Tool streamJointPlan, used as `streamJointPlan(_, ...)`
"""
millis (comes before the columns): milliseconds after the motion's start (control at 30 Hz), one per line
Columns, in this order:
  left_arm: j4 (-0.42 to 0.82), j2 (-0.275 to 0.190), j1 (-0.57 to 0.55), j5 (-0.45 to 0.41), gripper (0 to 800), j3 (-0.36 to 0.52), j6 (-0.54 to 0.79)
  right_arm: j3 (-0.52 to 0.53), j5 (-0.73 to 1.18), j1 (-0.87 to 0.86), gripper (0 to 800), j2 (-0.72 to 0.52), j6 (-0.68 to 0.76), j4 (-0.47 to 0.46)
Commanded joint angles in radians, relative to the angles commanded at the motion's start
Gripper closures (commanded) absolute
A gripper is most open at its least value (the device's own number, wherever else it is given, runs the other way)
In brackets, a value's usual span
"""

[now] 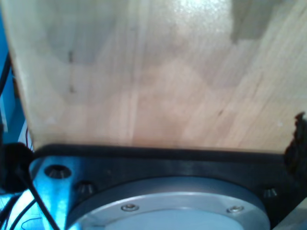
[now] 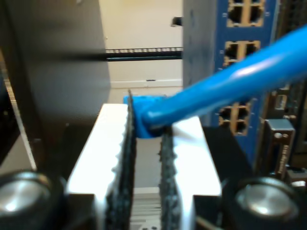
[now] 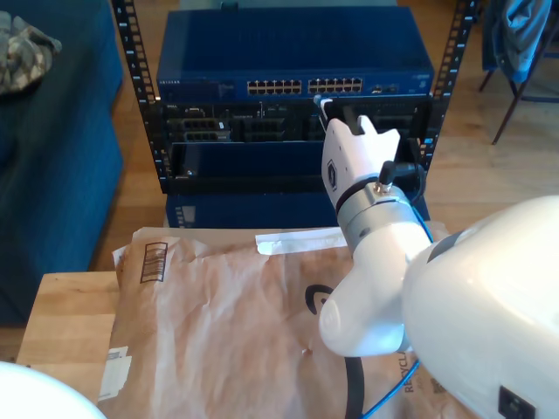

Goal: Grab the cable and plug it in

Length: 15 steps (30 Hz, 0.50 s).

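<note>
Closed on the blue plug end of the cable (image 2: 225, 84), my second gripper (image 2: 146, 129) pinches it between serrated pads (image 2: 128, 143), the cord trailing away from the jaws. Across the exterior view from left to right: a brown paper sheet (image 3: 218, 305) on the wooden table (image 3: 61, 305), then the second arm reaching toward the blue network switch (image 3: 288, 61) in the rack (image 3: 144, 105), its port rows just ahead of the fingertips. The step in hand appears to be insertion; it calls for squaring the plug to one port and advancing straight and slowly. My first gripper is open; its wrist view faces pale wood (image 1: 153, 72).
</note>
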Motion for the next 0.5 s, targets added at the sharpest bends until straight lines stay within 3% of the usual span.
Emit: streamJointPlan(500,0.0,0.0,0.0,0.002,0,0.0,0.0,0.003,-0.14,0.002,800,0.038,0.006,0.015)
